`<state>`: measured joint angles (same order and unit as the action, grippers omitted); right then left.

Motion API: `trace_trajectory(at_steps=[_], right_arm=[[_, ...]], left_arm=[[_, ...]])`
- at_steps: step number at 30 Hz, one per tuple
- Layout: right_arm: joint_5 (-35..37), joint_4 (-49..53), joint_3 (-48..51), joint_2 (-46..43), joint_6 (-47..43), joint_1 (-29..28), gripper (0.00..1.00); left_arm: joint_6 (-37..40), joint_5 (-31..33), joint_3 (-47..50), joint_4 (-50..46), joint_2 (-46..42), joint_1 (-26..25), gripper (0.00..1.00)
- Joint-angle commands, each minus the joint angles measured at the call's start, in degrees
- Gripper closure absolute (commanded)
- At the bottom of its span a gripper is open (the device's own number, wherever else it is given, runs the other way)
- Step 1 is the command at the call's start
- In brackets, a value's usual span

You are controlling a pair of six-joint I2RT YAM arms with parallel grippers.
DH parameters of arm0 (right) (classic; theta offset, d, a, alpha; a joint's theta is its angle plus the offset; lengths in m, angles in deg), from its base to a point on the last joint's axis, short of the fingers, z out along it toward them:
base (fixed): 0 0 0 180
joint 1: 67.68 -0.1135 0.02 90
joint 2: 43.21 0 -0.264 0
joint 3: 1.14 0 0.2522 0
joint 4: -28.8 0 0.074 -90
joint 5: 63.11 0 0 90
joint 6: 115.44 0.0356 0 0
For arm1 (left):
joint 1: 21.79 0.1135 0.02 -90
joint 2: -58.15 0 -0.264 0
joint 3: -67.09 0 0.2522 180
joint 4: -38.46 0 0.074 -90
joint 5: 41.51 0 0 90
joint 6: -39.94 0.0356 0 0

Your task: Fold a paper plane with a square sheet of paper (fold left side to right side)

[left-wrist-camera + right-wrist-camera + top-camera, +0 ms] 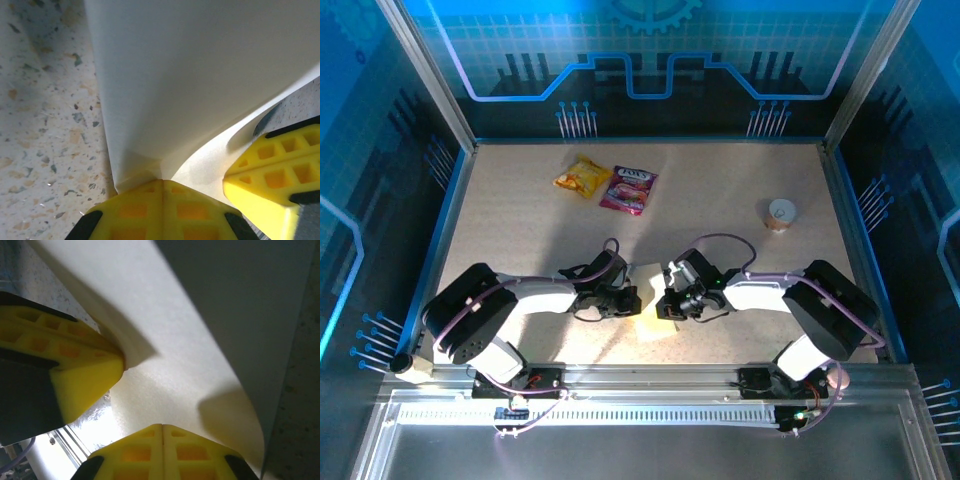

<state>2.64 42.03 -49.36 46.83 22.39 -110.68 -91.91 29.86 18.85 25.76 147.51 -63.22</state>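
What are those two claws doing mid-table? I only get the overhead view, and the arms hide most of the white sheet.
Observer: On the left wrist camera, the left claw is shut, its yellow tips pinching an edge of the square sheet of paper.
Operator: And the other one?
Observer: The right wrist camera shows the right claw shut too, with the sheet running right into its closed tips.
Operator: Is the paper lying flat?
Observer: No. Close up, it lifts off the speckled table in a curve between the two claws.
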Motion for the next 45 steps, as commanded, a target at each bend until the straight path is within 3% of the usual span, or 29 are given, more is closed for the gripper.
trace_trajectory(at_steps=[1, 20, 31, 45], right_arm=[[1.36, 0.46, 0.14, 1.51, -0.05, -1.02, 1.0], [7.2, 11.62, -0.35, 6.08, -2.41, -1.1, 1.0], [9.65, 14.34, 0.59, 5.76, -3.19, -0.66, 1.0], [9.48, 12.4, 2.97, 6.09, -2.84, 0.12, 1.0]], left_arm=[[0.47, 0.76, -1.17, -2.81, -0.02, -0.41, 1.0], [1.32, -6.09, -0.09, 11.68, 5.19, 6.19, 0.99], [3.13, -3.72, 2.98, 11.79, 5.21, 9.23, 0.99], [8.22, -1.27, -2.57, 7.83, 9.55, 15.11, 0.99]])
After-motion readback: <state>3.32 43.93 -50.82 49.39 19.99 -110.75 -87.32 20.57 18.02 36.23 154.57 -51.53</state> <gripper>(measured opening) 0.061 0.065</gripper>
